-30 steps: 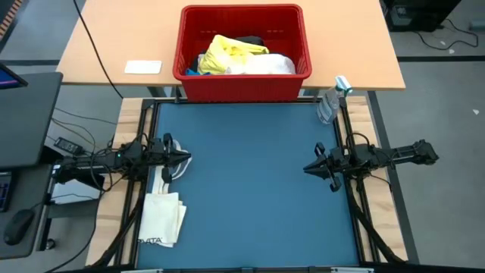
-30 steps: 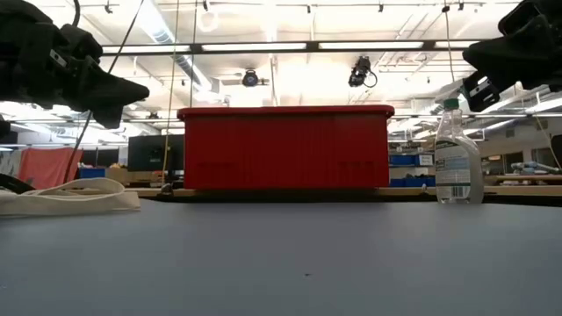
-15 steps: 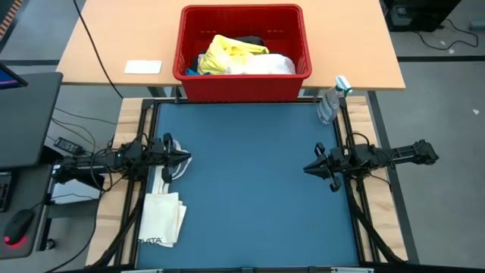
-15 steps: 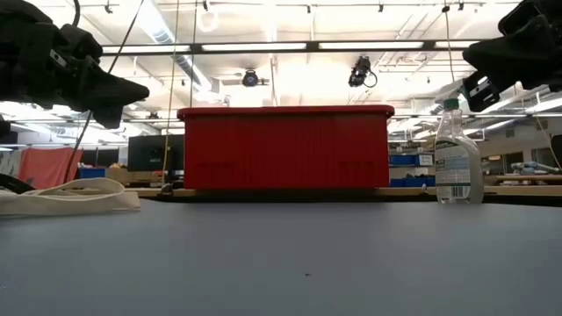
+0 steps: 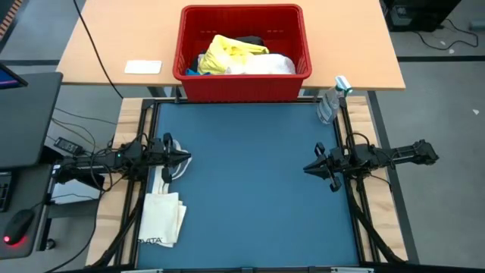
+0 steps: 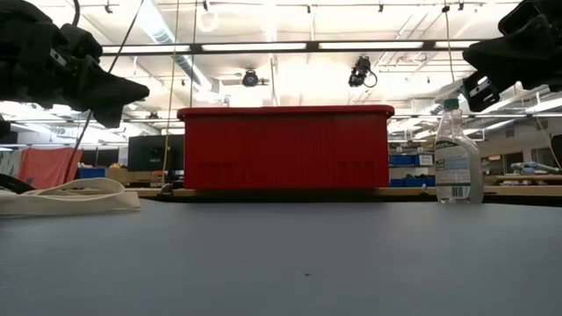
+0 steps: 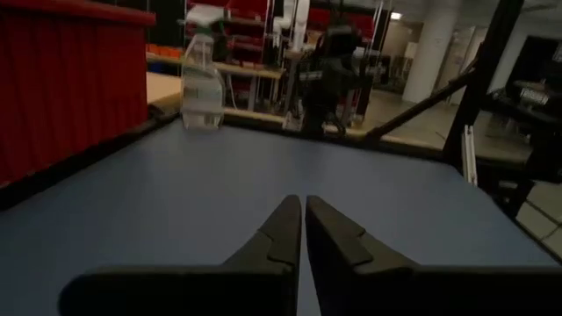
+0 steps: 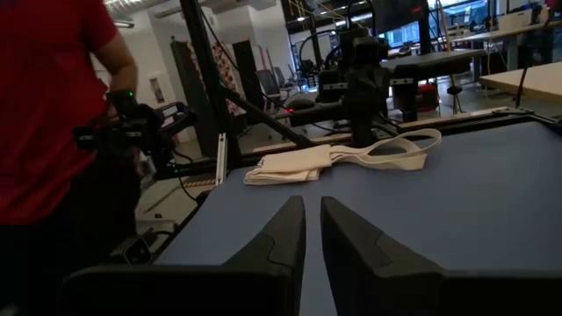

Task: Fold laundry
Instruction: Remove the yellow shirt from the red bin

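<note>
The laundry lies heaped in the red bin [image 5: 242, 85] on the wooden table beyond the blue mat: a bright yellow garment [image 5: 231, 51], a white one [image 5: 265, 65] and a dark piece [image 5: 248, 40]. In the low view only the bin's wall [image 6: 285, 149] shows and the clothes are hidden. My left gripper [image 5: 188, 158] [image 7: 304, 204] hovers shut over the mat's left side, pointing right. My right gripper [image 5: 305, 168] [image 8: 313, 204] hovers slightly open over the mat's right side, pointing left. Neither is near the laundry.
A cream tote bag [image 5: 163, 216] lies at the mat's left near corner, its handles [image 6: 66, 197] toward my left gripper. A spray bottle [image 5: 330, 102] stands at the mat's far right corner. A white card [image 5: 143, 67] lies left of the bin. A person in red [image 8: 53, 105] stands beyond the mat's near side.
</note>
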